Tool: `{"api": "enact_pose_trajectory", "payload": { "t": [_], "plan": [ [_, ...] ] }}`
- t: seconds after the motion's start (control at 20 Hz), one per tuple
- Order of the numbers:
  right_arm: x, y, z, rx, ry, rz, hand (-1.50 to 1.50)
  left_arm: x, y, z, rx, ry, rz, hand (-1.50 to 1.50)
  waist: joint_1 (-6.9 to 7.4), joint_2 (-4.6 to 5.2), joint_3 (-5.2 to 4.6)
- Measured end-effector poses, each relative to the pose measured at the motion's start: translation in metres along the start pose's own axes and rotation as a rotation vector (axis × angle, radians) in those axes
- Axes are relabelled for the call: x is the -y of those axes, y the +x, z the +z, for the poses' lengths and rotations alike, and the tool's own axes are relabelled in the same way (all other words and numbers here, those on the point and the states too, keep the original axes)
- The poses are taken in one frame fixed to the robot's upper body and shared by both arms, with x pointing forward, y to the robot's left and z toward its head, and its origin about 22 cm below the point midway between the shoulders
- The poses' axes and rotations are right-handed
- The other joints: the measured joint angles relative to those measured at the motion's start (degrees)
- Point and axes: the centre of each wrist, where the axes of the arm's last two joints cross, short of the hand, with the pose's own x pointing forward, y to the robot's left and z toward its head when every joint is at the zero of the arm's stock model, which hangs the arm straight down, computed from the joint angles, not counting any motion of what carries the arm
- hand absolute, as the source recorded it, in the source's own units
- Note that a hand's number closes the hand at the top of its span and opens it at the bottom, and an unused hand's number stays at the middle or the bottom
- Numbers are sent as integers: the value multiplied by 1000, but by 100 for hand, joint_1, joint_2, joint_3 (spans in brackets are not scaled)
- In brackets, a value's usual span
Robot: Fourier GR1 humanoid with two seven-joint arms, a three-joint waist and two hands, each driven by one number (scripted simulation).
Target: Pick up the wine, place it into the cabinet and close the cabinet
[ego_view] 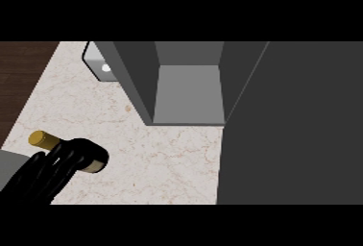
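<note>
The wine bottle shows its gold cap (44,139) at the lower left, above the marble counter (156,163). My left hand (64,163) reaches over the bottle's body and hides most of it; a pale patch of the bottle (93,166) peeks out by the fingers. The grey cabinet (188,91) stands open at the upper middle, its inner floor bare. It lies up and to the right of the bottle, well apart from it. The cabinet's dark door (291,125) fills the right side of the view. My right hand does not show.
A small grey object with a white spot (103,66) sits behind the cabinet's left wall. The counter's left edge runs diagonally, with dark wood floor (21,72) beyond it. Bare counter lies between my left hand and the cabinet's front.
</note>
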Motion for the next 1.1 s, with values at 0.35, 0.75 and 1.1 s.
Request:
{"api": "enact_pose_trajectory", "payload": {
  "t": [0.35,0.75,1.1],
  "plan": [
    [-6,31,8,-20,28,-13,-150,2,29,23,-43,-15,61,-150,9,10,7],
    [-11,40,3,-37,34,-18,-150,-7,41,32,-84,35,61,-150,12,12,10],
    [-12,48,-3,-39,18,6,-150,-20,62,36,-81,103,61,-150,11,13,11]
  ]
}}
